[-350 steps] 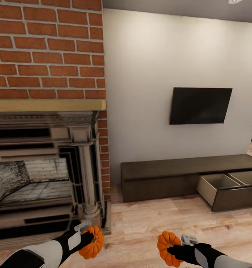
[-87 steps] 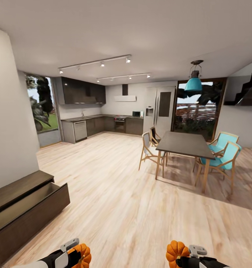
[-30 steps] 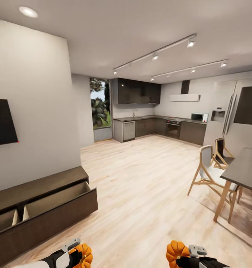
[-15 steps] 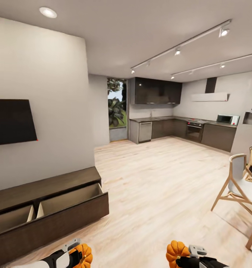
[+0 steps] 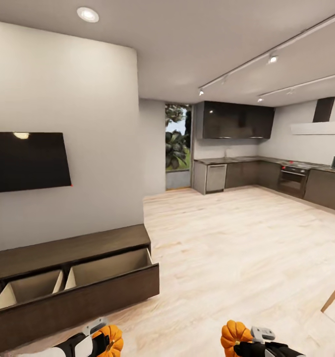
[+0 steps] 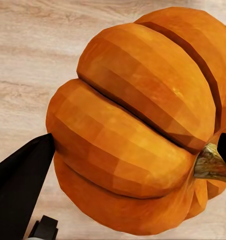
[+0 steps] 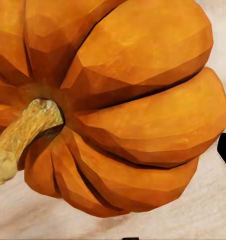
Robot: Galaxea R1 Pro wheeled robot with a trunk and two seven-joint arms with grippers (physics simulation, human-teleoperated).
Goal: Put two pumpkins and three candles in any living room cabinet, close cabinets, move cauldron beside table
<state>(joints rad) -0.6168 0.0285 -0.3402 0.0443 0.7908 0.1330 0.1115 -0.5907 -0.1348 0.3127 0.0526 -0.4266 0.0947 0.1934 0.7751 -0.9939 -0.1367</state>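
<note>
Both sets of jaws are closed on pumpkins: the left gripper (image 5: 100,342) is clamped on one ribbed orange pumpkin (image 5: 112,340), the right gripper (image 5: 247,344) on the other ribbed orange pumpkin (image 5: 234,335). The long, low dark-brown wooden cabinet (image 5: 68,282) is seen between seven and eight o'clock, against the white wall (image 5: 88,148), with two beige-lined drawers pulled open. The pumpkins are held at six o'clock, over the pale wooden floor (image 5: 237,258).
</note>
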